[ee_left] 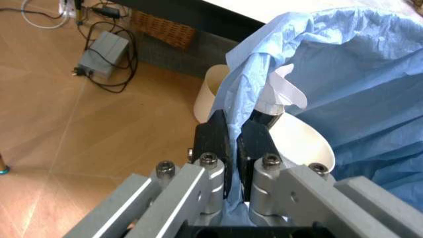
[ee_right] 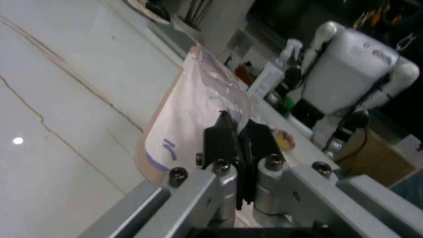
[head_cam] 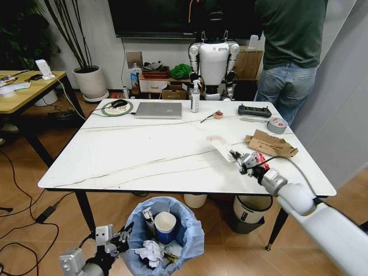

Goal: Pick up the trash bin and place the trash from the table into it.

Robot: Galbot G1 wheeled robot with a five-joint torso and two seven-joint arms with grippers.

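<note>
Two hands are gripping at once: my left hand (ee_left: 233, 130) is pinching the blue-bagged trash bin (head_cam: 164, 234) at its rim below the bench (head_cam: 144, 149), and my right hand (head_cam: 236, 156) is clamping a white wrapper (ee_right: 191, 119) above the benchtop.

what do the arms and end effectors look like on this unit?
Right arm: smooth white shell, silver metal wrist, thin black cable looping over it. Both end effectors, left and right: grey aluminium frame with silver bolts, two black fingers.
</note>
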